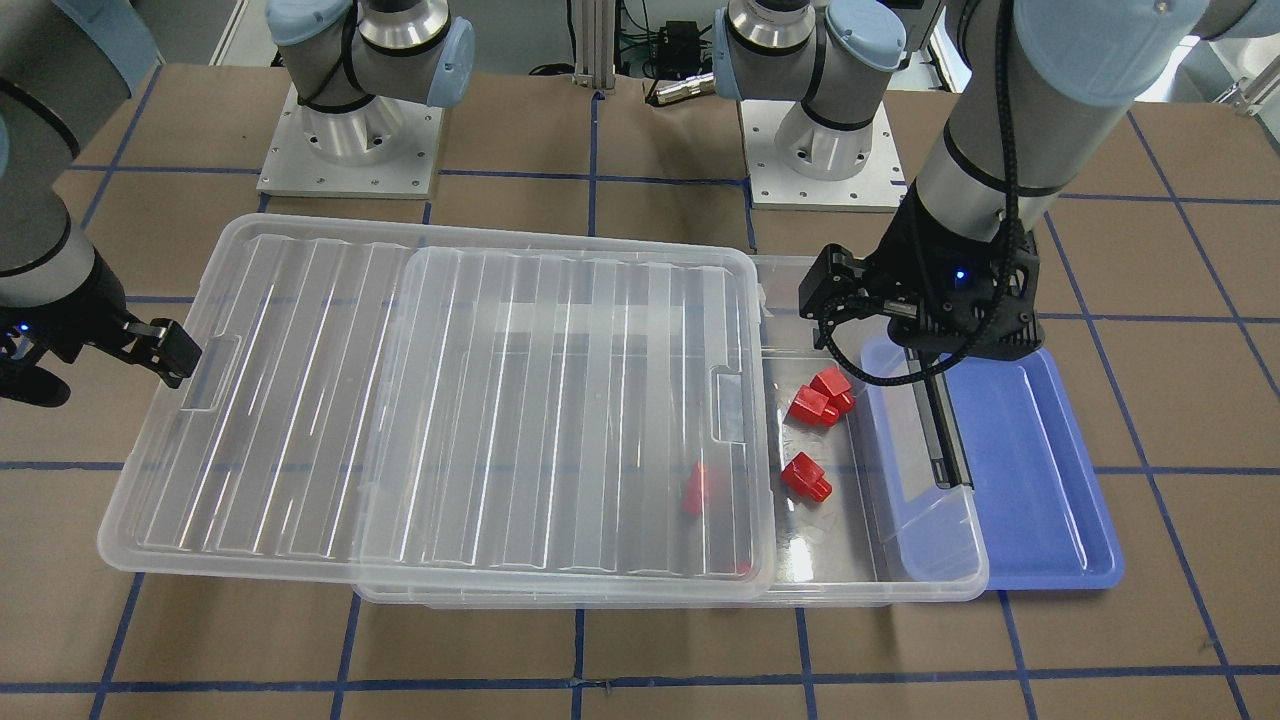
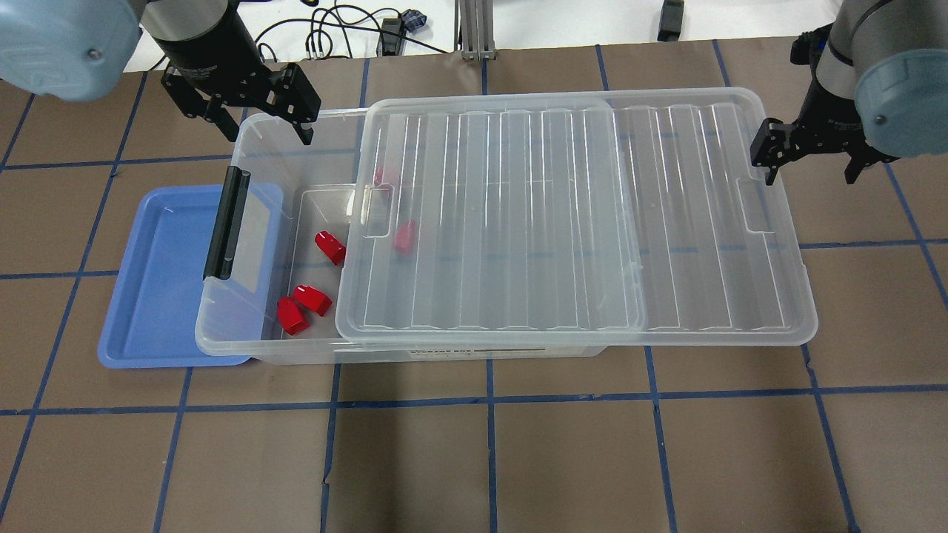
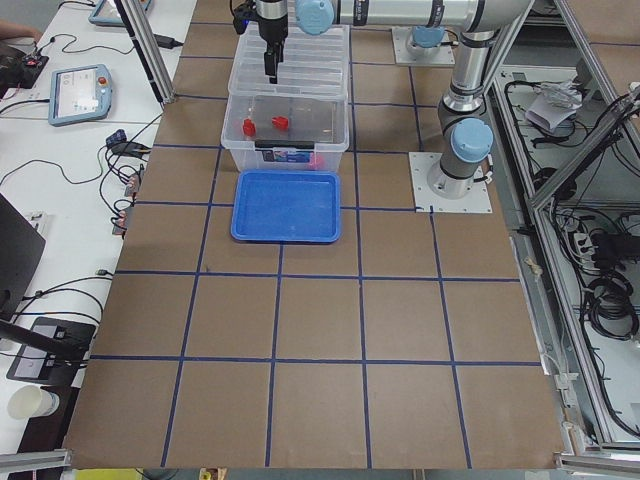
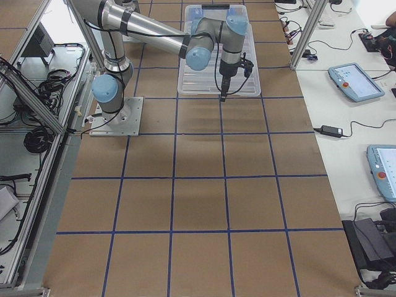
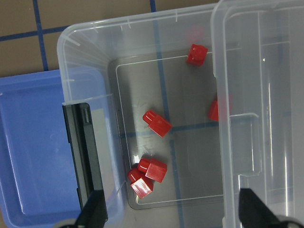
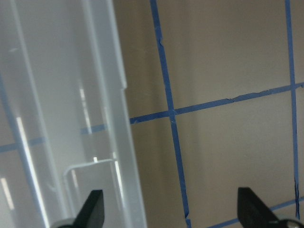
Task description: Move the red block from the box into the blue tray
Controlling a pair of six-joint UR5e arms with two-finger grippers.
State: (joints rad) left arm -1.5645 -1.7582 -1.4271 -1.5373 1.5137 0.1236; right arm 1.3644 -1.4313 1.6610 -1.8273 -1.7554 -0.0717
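Observation:
The clear box lies across the table with its ribbed lid slid toward my right, so its left end is open. Three red blocks lie loose in the open end: one alone and two together. Two more show blurred under the lid. The blue tray sits partly under the box's left end, below the black latch bar. My left gripper is open and empty above the open end's far corner; its wrist view shows the blocks below. My right gripper is open and empty beside the lid's right edge.
The table is brown with a grid of blue tape lines. The two arm bases stand behind the box. Cables lie along the far edge. The lid overhangs the box on my right side.

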